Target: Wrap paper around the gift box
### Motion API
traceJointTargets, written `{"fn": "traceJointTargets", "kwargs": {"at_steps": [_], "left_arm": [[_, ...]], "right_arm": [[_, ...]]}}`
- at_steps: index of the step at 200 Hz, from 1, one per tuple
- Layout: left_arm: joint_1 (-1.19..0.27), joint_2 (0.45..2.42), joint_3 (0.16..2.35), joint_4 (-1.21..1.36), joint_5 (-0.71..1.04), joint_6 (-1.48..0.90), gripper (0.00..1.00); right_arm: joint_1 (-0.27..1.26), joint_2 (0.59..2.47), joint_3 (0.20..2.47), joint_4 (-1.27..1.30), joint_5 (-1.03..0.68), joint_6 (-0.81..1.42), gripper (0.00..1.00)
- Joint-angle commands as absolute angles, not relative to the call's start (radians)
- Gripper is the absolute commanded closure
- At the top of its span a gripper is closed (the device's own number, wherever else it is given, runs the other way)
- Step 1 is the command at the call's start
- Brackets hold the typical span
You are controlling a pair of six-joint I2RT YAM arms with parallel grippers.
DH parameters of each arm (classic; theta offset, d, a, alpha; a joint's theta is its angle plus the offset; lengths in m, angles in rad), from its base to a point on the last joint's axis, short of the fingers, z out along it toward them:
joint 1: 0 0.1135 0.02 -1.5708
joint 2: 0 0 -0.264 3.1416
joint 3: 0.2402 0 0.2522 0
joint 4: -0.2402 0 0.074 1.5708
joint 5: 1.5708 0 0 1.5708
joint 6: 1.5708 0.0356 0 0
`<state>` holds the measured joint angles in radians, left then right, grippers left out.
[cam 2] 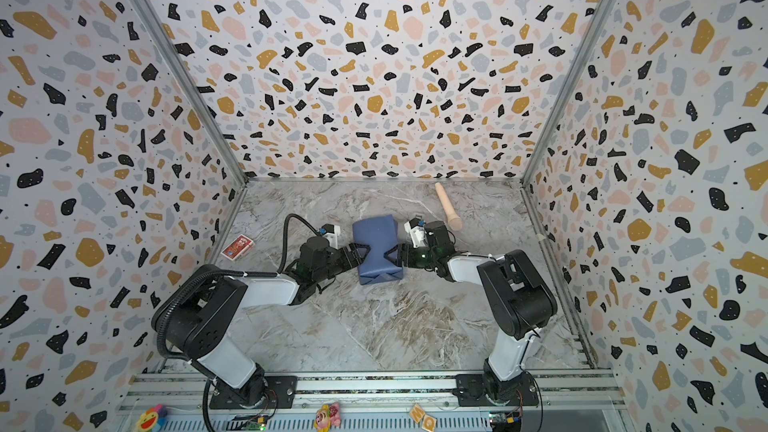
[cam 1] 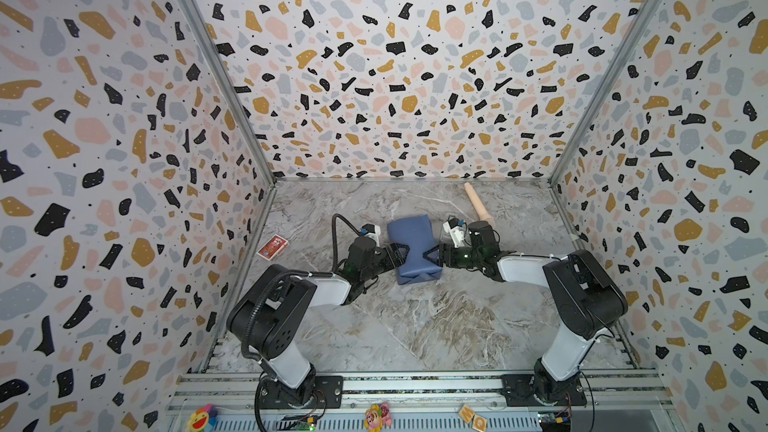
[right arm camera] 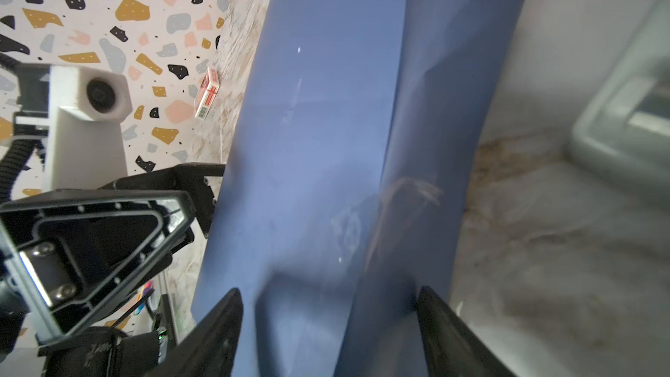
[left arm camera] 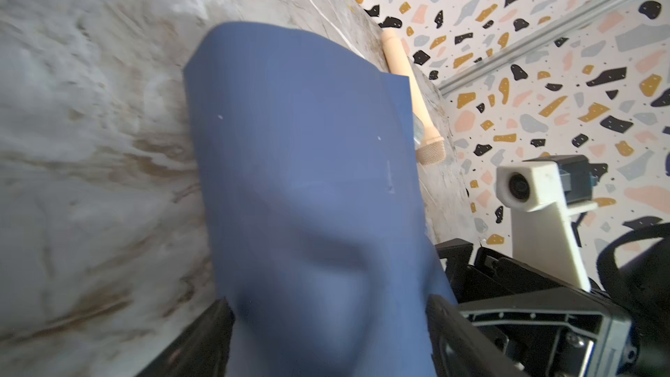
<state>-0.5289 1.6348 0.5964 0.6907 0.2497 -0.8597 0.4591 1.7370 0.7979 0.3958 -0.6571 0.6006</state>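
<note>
We find the paper (cam 1: 413,249) mid-table (cam 1: 415,326), left gripper (cam 1: 404,255) against its left side, right gripper (cam 1: 433,256) against its right, card pack (cam 1: 272,247) well to the left, handled tool (cam 1: 478,202) behind it, to the right.

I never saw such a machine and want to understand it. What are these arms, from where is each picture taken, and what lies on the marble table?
These are two robot arms fixed on a rail, each ending in a two-fingered gripper. Two pictures look down from above on the whole scene. The other two come from small cameras on the arms' wrists, looking along the fingers. The left gripper and the right gripper meet a bundle of blue paper from opposite sides, with paper between their fingers. Whether they squeeze it I cannot tell. No box shows; the paper would hide it. On the table also lie a red card pack and a pale stick.
</note>
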Motion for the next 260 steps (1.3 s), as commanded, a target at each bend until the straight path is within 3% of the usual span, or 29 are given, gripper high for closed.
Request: {"fn": "traceJointTargets", "kwargs": {"at_steps": [1, 44, 77, 102, 154, 260], "left_arm": [[-0.558, 1.558, 0.491, 0.799, 0.302, -0.931, 0.17], [-0.58, 1.274, 0.206, 0.808, 0.262, -1.037, 0.15], [-0.506, 1.129, 0.266, 0.588, 0.148, -0.918, 0.05], [-0.413, 1.243, 0.367, 0.614, 0.176, -0.869, 0.04], [-0.415, 1.592, 0.583, 0.715, 0.321, -0.876, 0.06], [-0.472, 1.645, 0.66, 0.898, 0.424, -0.989, 0.11]], "right_arm": [[0.485, 1.644, 0.713, 0.451, -0.739, 0.66, 0.28], [0.541, 1.452, 0.478, 0.484, -0.707, 0.739, 0.27], [0.493, 1.445, 0.529, 0.443, -0.624, 0.726, 0.11], [0.451, 1.555, 0.653, 0.487, -0.603, 0.76, 0.07], [0.441, 1.786, 0.845, 0.492, -0.633, 0.775, 0.09], [0.477, 1.787, 0.898, 0.658, -0.749, 0.856, 0.19]]}}
